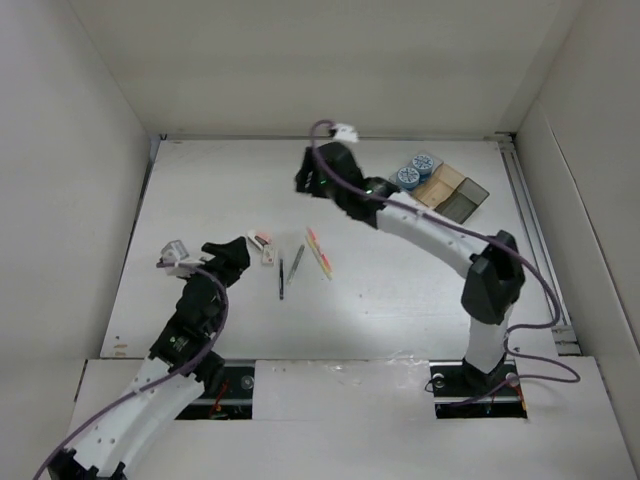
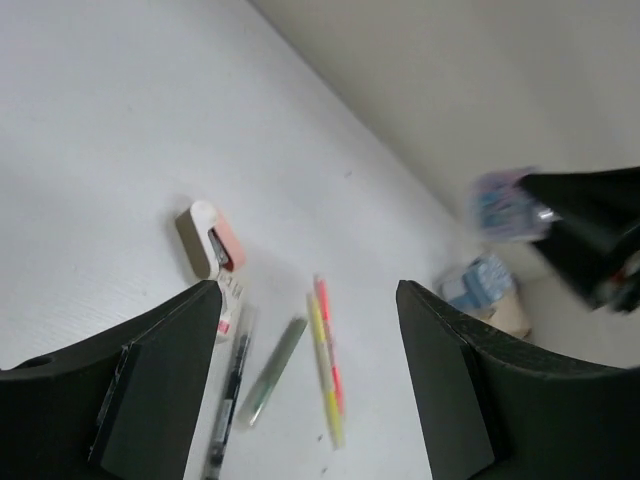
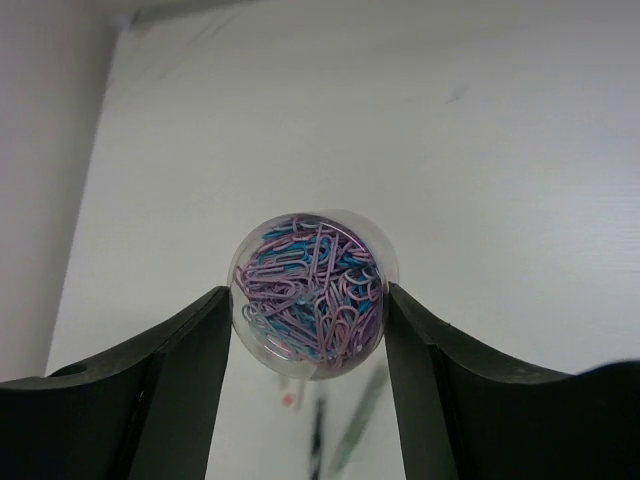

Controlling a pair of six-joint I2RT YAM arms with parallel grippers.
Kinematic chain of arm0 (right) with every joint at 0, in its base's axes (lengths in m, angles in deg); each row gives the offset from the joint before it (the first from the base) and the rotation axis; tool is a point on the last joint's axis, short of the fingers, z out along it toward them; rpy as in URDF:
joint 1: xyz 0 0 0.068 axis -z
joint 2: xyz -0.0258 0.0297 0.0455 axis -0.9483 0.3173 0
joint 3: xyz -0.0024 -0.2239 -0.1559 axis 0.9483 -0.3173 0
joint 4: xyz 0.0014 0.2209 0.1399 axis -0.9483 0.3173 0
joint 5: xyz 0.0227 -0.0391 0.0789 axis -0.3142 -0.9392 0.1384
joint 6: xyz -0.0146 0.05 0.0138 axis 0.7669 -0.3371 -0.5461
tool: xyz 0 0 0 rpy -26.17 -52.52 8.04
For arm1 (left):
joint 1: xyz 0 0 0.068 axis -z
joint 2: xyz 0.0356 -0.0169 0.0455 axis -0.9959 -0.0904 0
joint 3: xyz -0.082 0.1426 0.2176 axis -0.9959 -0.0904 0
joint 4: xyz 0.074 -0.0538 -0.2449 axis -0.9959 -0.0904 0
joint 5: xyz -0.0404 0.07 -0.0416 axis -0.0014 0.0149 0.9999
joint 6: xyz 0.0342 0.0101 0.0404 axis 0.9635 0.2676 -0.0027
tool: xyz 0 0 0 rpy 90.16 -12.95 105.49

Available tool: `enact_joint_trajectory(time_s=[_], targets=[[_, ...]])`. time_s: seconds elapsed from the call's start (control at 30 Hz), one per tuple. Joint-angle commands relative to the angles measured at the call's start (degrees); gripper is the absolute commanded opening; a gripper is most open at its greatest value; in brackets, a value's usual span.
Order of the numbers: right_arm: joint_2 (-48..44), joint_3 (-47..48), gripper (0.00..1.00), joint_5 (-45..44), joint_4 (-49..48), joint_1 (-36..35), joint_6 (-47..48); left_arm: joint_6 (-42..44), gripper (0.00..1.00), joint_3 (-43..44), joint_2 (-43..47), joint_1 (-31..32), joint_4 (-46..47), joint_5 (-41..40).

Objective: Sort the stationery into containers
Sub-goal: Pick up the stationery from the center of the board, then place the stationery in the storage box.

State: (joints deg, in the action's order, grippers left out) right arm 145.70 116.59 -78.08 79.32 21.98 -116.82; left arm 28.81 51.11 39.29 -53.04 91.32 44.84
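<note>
My right gripper point(image 3: 310, 300) is shut on a small round clear tub of purple and blue paper clips point(image 3: 314, 293), held above the table. In the top view the right gripper point(image 1: 312, 178) hangs left of the organizer tray point(image 1: 462, 200). Two round blue-and-white rolls point(image 1: 414, 170) sit in the tray's left compartments. My left gripper point(image 2: 305, 330) is open, nothing between its fingers. It hovers to the left of a yellow pen, a pink pen, a grey pen point(image 2: 270, 370) and a dark pen point(image 2: 228, 410). From above, the pens point(image 1: 300, 262) lie mid-table, right of the left gripper point(image 1: 235, 255).
A small beige and pink eraser-like item point(image 2: 210, 238) and a white labelled piece point(image 1: 267, 256) lie just left of the pens. White walls enclose the table on three sides. The right arm point(image 1: 440, 235) arches over the table's right half.
</note>
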Motion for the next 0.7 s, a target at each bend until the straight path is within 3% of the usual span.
enact_joint_trajectory(time_s=[0.0, 0.17, 0.27, 0.67], targets=[[-6.1, -6.5, 0.49, -5.4, -1.9, 9.9, -4.0, 4.1, 0.68, 3.6, -10.0, -0.1, 6.7, 8.5], [-10.9, -16.0, 0.49, -7.9, -3.5, 27.5, -8.2, 4.8, 0.68, 9.3, -23.9, -0.1, 5.0, 11.7], [-10.9, -17.4, 0.49, -3.2, -4.2, 35.7, -9.7, 4.8, 0.68, 10.7, -26.9, -0.1, 5.0, 12.9], [-3.2, -12.4, 0.49, -0.2, -1.9, 45.7, -8.5, 5.9, 0.68, 5.7, -19.5, -0.1, 9.8, 14.1]])
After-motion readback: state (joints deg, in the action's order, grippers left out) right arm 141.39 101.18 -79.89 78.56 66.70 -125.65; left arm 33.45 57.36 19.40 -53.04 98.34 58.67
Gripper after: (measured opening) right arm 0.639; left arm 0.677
